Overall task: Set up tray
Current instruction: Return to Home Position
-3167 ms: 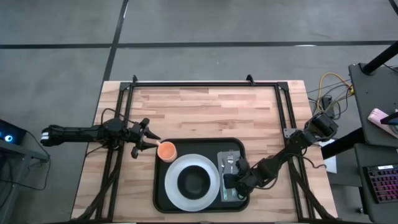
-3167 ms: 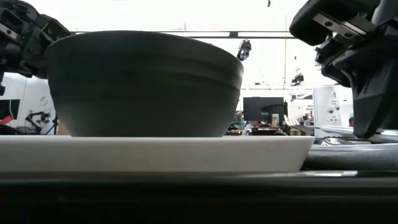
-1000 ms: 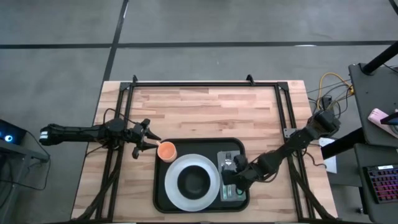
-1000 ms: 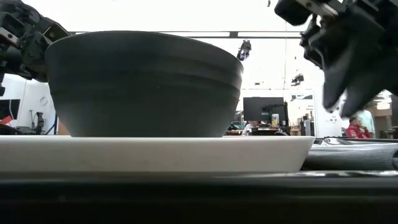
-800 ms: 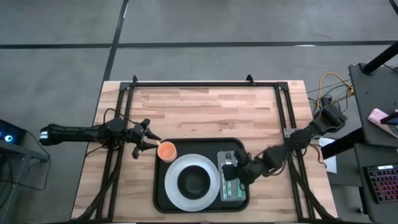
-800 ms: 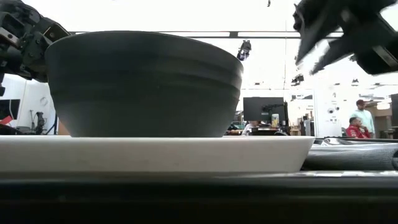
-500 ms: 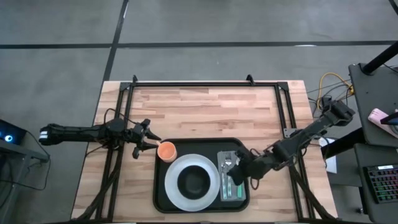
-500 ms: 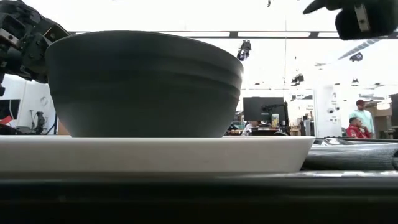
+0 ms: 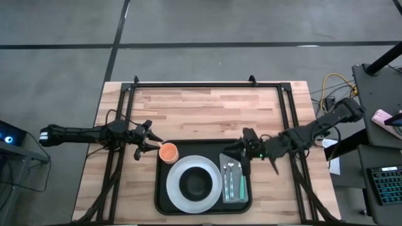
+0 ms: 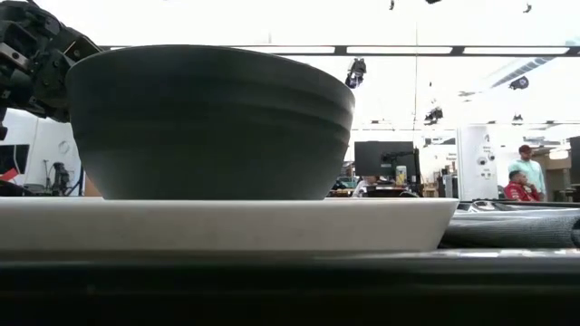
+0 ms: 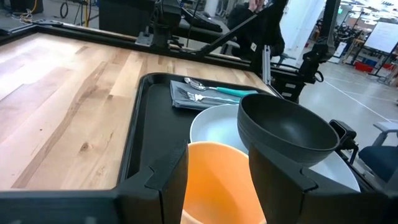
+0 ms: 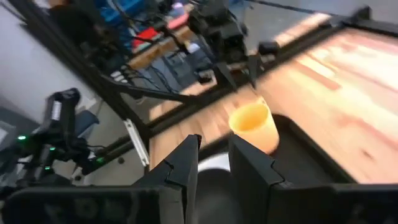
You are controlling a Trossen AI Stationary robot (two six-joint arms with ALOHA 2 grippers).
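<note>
The black tray (image 9: 161,198) lies at the table's near middle. On it sit a white plate (image 9: 173,191) with a black bowl (image 9: 196,182), an orange cup (image 9: 168,151) in its far left corner, and a grey napkin (image 9: 233,188) bearing a fork, a spoon and a teal-handled piece (image 9: 242,182). My left gripper (image 9: 152,145) is open, low over the table just left of the cup; in its wrist view the cup (image 11: 217,186) fills the gap between the fingers. My right gripper (image 9: 241,149) hovers over the tray's far right corner, pointing left, with a narrow gap between its fingers (image 12: 214,144), holding nothing.
Bare wooden tabletop (image 9: 207,113) stretches from the tray to the far edge, bounded by black frame rails (image 9: 207,85). In the low view the bowl (image 10: 208,122) and plate (image 10: 227,222) fill the foreground; people (image 10: 521,181) stand in the room behind.
My right gripper has risen off the napkin, leaving the cutlery lying on it, and moved toward the far edge. It tipped from pointing down to nearly level and went up out of the low view. The left arm kept still.
</note>
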